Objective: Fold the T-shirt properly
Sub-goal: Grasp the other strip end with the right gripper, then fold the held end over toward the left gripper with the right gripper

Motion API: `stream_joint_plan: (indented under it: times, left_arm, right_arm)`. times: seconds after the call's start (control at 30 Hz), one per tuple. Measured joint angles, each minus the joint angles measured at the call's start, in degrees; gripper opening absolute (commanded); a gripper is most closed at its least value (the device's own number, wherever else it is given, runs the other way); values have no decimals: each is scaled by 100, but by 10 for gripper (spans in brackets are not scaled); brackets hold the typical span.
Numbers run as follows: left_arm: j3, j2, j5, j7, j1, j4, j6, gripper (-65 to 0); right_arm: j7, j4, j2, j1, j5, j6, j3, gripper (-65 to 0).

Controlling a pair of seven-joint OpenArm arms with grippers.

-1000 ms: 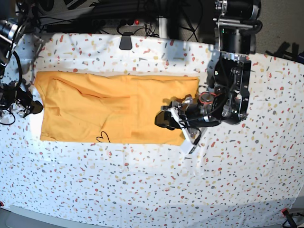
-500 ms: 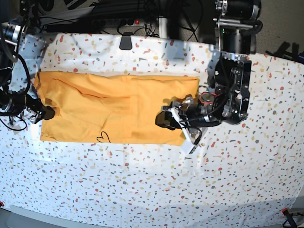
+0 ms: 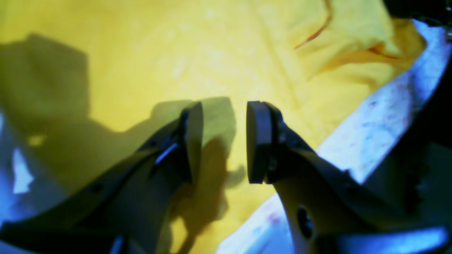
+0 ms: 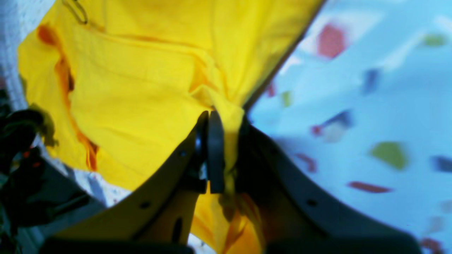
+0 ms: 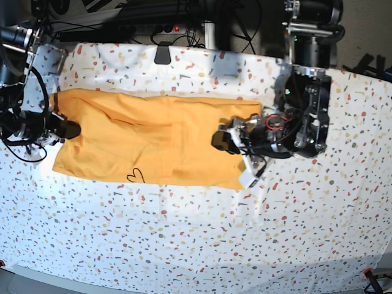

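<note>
The orange-yellow T-shirt (image 5: 147, 144) lies folded into a long band across the table, with a small black heart outline at its near edge. My right gripper (image 5: 68, 130) is at the shirt's left end. In the right wrist view it (image 4: 226, 151) is shut on a pinched fold of the T-shirt (image 4: 141, 88). My left gripper (image 5: 220, 139) hovers over the shirt's right end. In the left wrist view it (image 3: 224, 141) is open, its pads apart over the yellow cloth (image 3: 212, 53), with nothing between them.
The table (image 5: 196, 245) has a white speckled cover. A black clip-like object (image 5: 162, 54) sits at the far edge, with a power strip and cables (image 5: 165, 29) behind it. A white tag (image 5: 248, 179) hangs below the left arm's wrist.
My right gripper moved right onto the shirt's left edge and shut on the cloth, pulling that edge inward. The left arm shifted slightly right and stayed open.
</note>
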Motion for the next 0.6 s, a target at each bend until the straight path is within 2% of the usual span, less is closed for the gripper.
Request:
stream_joint_plan:
  times: [0.13, 0.23, 0.33, 0.6]
  left_arm:
    - [-15, -282, 37, -229, 144, 0, 2, -448]
    - [-11, -299, 306, -540, 291, 0, 0, -448]
    - [-11, -282, 339, -719, 389, 11, 0, -448]
    - [-11, -269, 352, -780, 400, 11, 0, -448]
  right_arm:
    - [-695, 503, -262, -52, 260, 2, -68, -650]
    - [-1134, 955, -468, -85, 621, 24, -68, -650]
    - [-1099, 1353, -728, -35, 922, 20, -52, -650]
    - [-1139, 1661, -1884, 208, 1108, 24, -50, -650]
